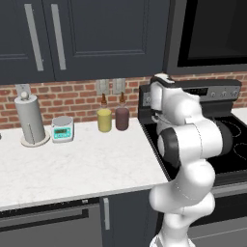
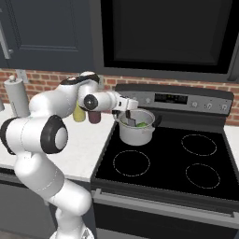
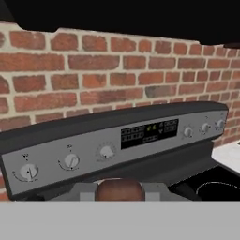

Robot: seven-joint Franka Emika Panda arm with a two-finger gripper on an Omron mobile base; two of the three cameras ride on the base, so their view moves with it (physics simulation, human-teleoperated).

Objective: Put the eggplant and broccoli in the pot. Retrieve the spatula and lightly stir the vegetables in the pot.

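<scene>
On the stove's back left burner stands the pot [image 2: 136, 127], silver with a pale inside. Green broccoli [image 2: 140, 124] shows within it, toward the right of the mouth; any eggplant cannot be made out. The spatula [image 2: 130, 119] reaches down into the pot, its grey blade just beside the broccoli and its dark handle rising to the fingers [image 2: 129, 108], which are clamped together on it directly above the pot's mouth. From the hand camera, the rounded brown-red end of the handle [image 3: 120, 190] sits between the two grey finger pads [image 3: 84, 191], with the stove's knobs and display panel [image 3: 149, 133] and the brick wall beyond.

Left of the stove [image 2: 172, 158], on the white tabletop [image 1: 82, 164], a yellow jar [image 1: 104, 119] and a maroon jar [image 1: 122, 117] stand side by side against the wall; their contents cannot be told. Further left sit a small teal scale [image 1: 62, 129] and a paper-towel roll [image 1: 30, 120] on its holder.
</scene>
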